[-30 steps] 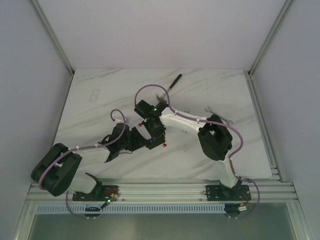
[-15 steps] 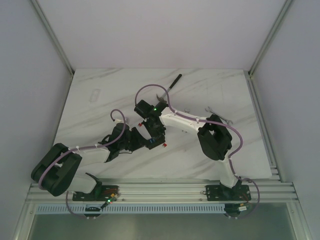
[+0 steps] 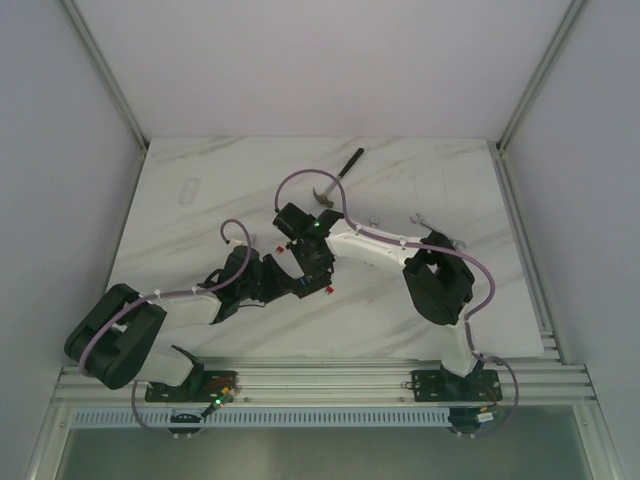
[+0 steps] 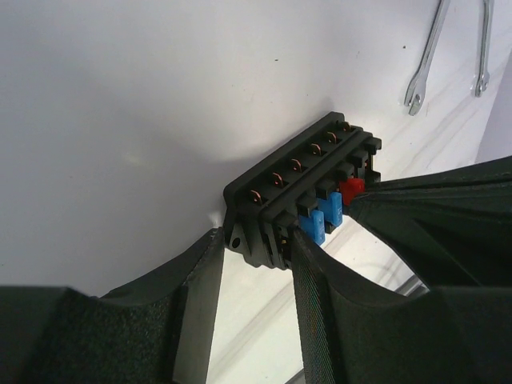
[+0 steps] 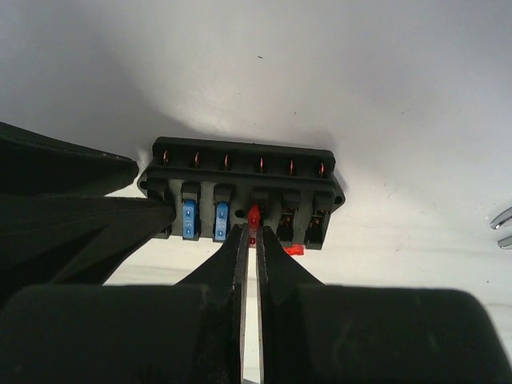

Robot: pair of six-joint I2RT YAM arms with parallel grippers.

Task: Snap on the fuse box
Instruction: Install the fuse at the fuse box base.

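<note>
Seating a fuse looks like the step in hand. From the top view, the left gripper [image 3: 281, 287] and right gripper [image 3: 306, 272] meet tip to tip over the fuse box [image 3: 300, 284], which the left one holds between them, and a loose fuse [image 3: 327, 291] lies just beyond the right jaws; their state cannot be read from this height. In the left wrist view, the left gripper [image 4: 256, 244] has its jaws part-way apart and clamped on the near end of the fuse box [image 4: 300, 188], one finger on each long side. Two blue fuses [image 4: 320, 218] and a red fuse [image 4: 350, 189] sit in the row ahead of the jaws, and two wrenches [image 4: 428, 52] lie well beyond. In the right wrist view, the right gripper [image 5: 254, 230] has its jaws almost together, pinching the red fuse [image 5: 254, 214] at the tips, right over the fourth slot of the fuse box [image 5: 244, 160]. The blue fuses [image 5: 205, 220] stand just left of the jaws, and the slots to their right look empty. By my judgement the next move calls for a straight push along the jaws' line, keeping the fuse square to its slot until it clicks, while the left jaws hold the box against that push; only then should the right jaws part and back off.
</note>
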